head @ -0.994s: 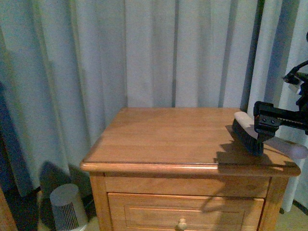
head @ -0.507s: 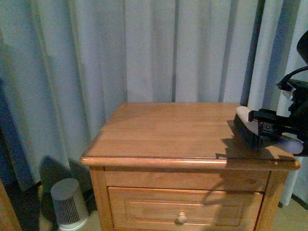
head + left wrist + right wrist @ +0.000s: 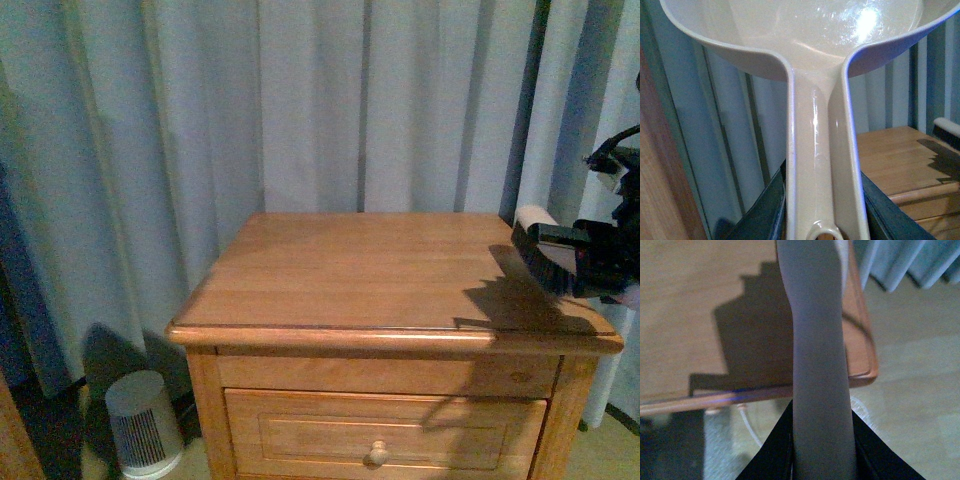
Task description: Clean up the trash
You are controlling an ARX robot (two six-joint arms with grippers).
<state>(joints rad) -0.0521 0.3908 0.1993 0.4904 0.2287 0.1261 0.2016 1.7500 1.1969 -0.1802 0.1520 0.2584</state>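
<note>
The wooden nightstand stands on the pale floor, its plank top edged by a rounded front lip above a drawer with a small round knob, a dark shadow crossing its right front corner, while a small white ribbed heater sits on the floor near its left side.

We're in a home, looks like a bedroom: a wooden nightstand with a knobbed drawer, long pale curtains right behind it, a small white ribbed appliance on the floor, plus a household dustpan and brush.
</note>
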